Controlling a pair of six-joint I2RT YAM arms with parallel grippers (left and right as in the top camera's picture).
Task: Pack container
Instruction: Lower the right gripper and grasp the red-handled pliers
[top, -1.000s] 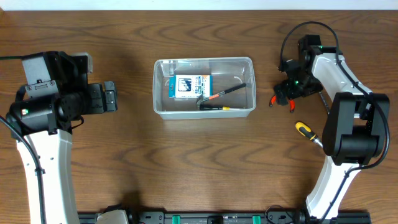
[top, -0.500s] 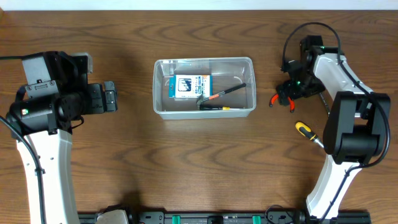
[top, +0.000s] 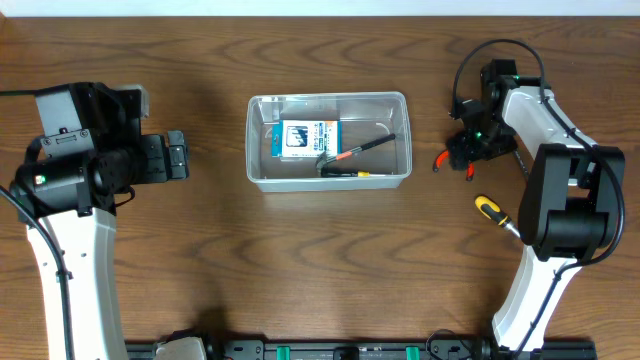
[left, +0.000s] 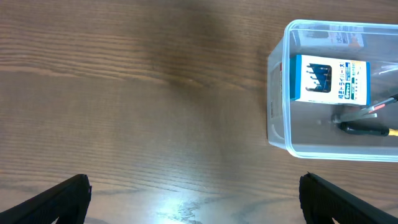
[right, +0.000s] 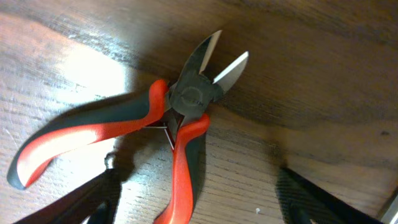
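Our right fingers (right: 87, 200) are standing apart over the pliers (right: 186, 99) on the tabletop (right: 329, 87), gripping nothing; our left fingers (left: 56, 200) are hanging wide open.

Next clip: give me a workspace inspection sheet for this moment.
Surface: brown wood-grain table.
Job's things: clear container at centre, holding a blue-and-white box and dark pen-like tools; red-handled cutters on the table beneath the right hand; yellow-and-black screwdriver beside the right arm.
Clutter: nothing seen.
Hands: left hand open, over bare wood left of the container; right hand open, fingers either side of the cutters, not gripping.
Cables: black cable looping above the right arm.
Surroundings: pale strip at far edge; black rail at near edge.
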